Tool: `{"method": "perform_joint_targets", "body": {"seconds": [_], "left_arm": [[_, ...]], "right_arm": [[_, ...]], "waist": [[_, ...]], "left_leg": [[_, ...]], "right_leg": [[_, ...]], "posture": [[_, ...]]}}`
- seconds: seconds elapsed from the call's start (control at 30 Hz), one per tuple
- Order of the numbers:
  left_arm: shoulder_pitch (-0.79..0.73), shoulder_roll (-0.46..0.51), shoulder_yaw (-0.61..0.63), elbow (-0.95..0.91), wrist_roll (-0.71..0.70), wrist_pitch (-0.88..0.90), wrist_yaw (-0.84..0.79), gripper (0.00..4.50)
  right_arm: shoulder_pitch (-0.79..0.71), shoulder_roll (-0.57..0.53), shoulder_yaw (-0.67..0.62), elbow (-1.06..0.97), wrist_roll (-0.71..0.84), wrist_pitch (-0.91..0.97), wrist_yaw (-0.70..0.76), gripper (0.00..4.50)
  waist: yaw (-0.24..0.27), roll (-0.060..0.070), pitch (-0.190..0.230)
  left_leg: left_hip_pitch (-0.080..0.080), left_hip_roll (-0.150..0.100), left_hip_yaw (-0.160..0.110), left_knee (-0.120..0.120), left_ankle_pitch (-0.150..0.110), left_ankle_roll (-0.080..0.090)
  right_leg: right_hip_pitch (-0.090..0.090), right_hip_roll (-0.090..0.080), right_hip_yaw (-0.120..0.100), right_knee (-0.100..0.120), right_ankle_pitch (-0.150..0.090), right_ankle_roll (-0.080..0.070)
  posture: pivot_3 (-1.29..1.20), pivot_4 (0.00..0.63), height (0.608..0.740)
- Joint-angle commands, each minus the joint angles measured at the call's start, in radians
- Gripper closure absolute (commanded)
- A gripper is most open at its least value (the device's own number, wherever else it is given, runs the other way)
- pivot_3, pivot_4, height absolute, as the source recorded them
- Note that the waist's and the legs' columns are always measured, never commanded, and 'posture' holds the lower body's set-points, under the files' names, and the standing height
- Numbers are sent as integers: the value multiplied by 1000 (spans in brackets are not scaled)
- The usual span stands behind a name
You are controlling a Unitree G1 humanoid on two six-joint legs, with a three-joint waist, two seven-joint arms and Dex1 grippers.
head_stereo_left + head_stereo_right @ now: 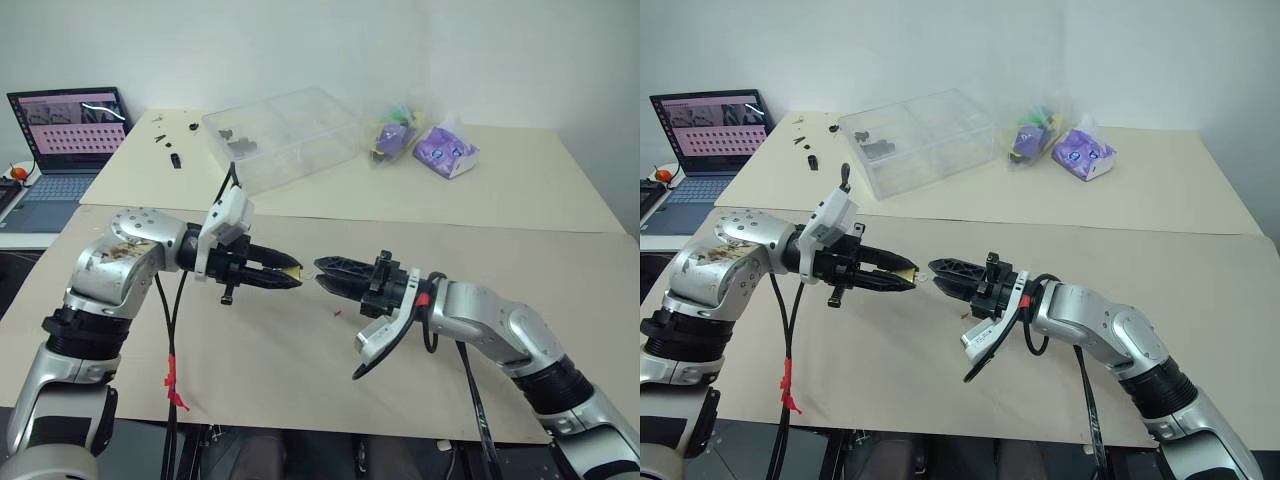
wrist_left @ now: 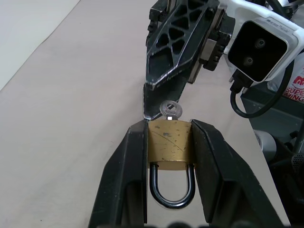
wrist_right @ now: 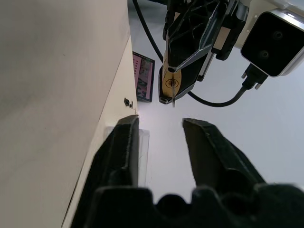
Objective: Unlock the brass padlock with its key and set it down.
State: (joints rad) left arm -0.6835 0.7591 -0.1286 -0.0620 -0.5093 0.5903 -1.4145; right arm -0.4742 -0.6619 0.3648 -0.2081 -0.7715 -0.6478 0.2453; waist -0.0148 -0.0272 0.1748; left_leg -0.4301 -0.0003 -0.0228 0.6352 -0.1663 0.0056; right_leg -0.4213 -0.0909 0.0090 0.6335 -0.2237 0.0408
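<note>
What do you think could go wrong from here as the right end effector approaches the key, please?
The small silver key stands edge-on to the right end effector, so its open fingers may slip off. A sideways push could twist the brass padlock, pinched only at its sides, out of the left end effector.

Layout: both grippers mid-air over near table, tips facing.

I see left gripper [image 1: 291,277] on the left w/ padlock [image 2: 169,150] between its fingers, key [image 2: 170,110] in its outer end, toward right gripper [image 1: 322,272] just beside it. Behind, on far table: clear box [image 1: 283,135] centre, bags [image 1: 425,143] to its right, laptop [image 1: 70,140] far left.
</note>
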Motion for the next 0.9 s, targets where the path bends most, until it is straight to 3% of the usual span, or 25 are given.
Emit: {"method": "perform_joint_targets", "body": {"seconds": [0.03,0.07,0.23,0.53,0.73,0.9], "left_arm": [[-21,0,11,-21,0,-15,7,3665],[-21,-1,11,-21,0,-15,9,3665],[-24,-5,10,-17,2,-20,20,3665],[-25,-10,10,-13,4,-26,32,3665],[-27,-9,11,-13,2,-25,36,3665],[-24,-8,11,-16,1,-25,36,3665]], "right_arm": [[-21,9,-35,-44,0,-7,3,4173],[-19,11,-35,-47,0,-7,4,4474],[-10,17,-26,-61,26,-4,36,4474],[15,18,-2,-58,302,104,274,4474],[15,21,-41,-32,313,155,301,4474],[23,12,-59,-17,257,130,264,3016]], "waist": [[0,0,0],[0,0,0],[0,0,0],[0,0,0],[0,0,0],[1,0,0]], "left_leg": [[0,0,0,0,0,0],[0,0,0,0,0,0],[0,0,0,0,0,0],[0,0,0,2,0,0],[1,0,0,7,0,0],[6,0,1,8,0,0]], "right_leg": [[0,0,0,0,0,0],[0,0,0,0,0,0],[0,0,0,0,0,0],[1,0,0,1,1,-1],[0,0,1,8,0,0],[3,0,2,10,-2,3]], "posture": [[0,150,740],[0,150,740],[0,150,740],[0,150,740],[0,150,740],[0,150,740]]}}
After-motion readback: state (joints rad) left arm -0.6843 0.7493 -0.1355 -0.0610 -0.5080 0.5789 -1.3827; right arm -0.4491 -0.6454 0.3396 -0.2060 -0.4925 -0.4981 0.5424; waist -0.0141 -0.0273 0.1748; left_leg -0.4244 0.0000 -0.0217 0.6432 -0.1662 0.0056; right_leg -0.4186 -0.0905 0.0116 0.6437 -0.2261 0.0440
